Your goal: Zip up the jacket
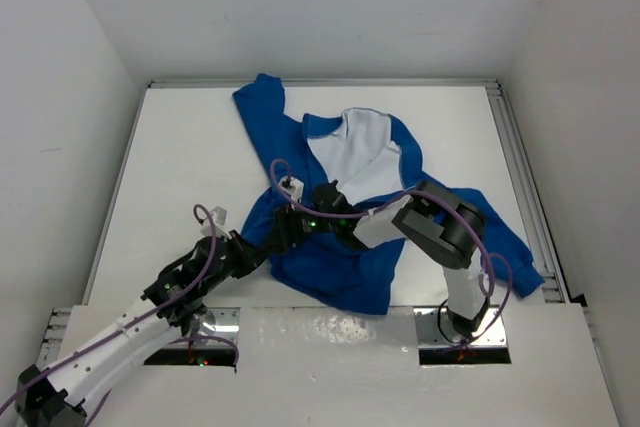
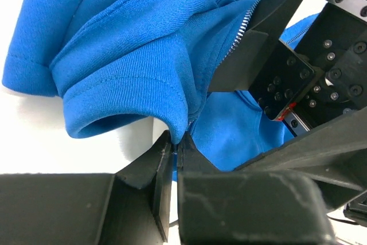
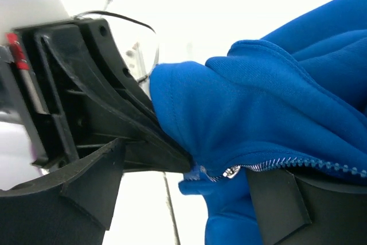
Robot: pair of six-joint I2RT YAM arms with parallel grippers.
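Observation:
The royal-blue jacket [image 1: 350,257] lies spread on the white table [image 1: 190,147], with its white lining [image 1: 362,152] showing at the open front. My left gripper [image 1: 287,231] is shut on the jacket's bottom hem by the zipper's lower end; the left wrist view shows its closed tips [image 2: 176,142] pinching the hem [image 2: 120,87]. My right gripper [image 1: 326,203] is just beyond it, open. In the right wrist view its fingers [image 3: 281,205] stand wide apart around the fabric, and the silver zipper slider [image 3: 231,171] lies between them. Zipper teeth [image 2: 243,27] run up past the right gripper's finger [image 2: 252,50].
White walls enclose the table on three sides. A metal rail [image 1: 520,177] runs along the right edge. The jacket's sleeves reach the back left [image 1: 262,97] and the right front [image 1: 510,257]. Purple cables loop over both arms.

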